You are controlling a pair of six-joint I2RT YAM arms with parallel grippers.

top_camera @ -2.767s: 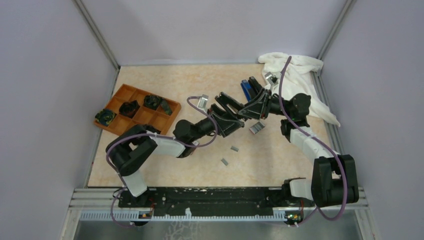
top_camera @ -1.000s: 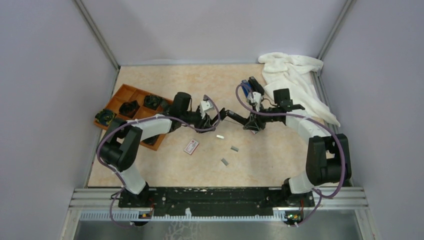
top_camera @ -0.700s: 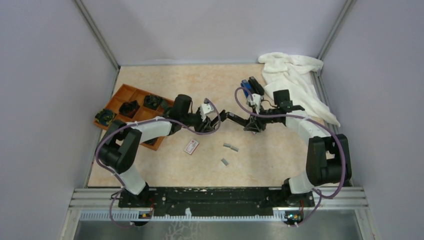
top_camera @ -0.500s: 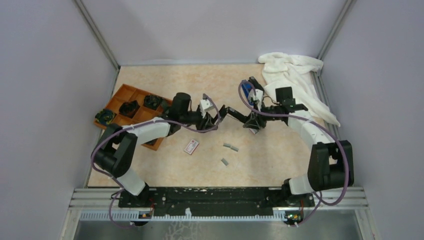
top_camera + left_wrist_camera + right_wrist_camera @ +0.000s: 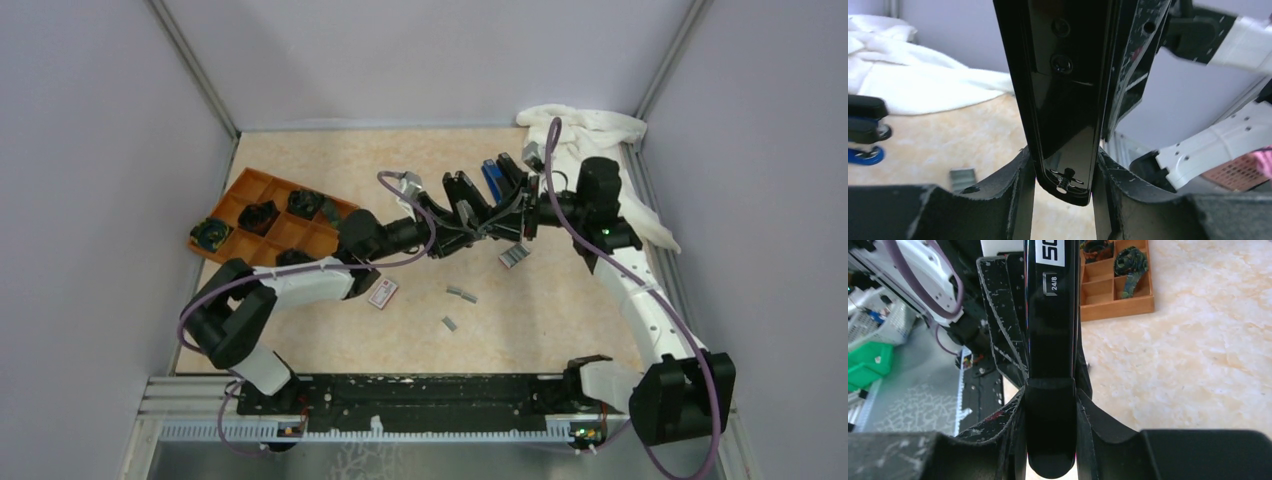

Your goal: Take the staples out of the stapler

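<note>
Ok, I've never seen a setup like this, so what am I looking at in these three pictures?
These are two robot arms bolted at the near edge of a table. The wide picture comes from a fixed camera above and behind them. The two close-ups come from a camera on each wrist, looking along that arm's own fingers. The left tool and the right tool are both clamped on one black stapler, held between them. On the table lie a few grey staple strips, a small card box, a blue stapler, a white cloth and an orange tray with compartments.
</note>
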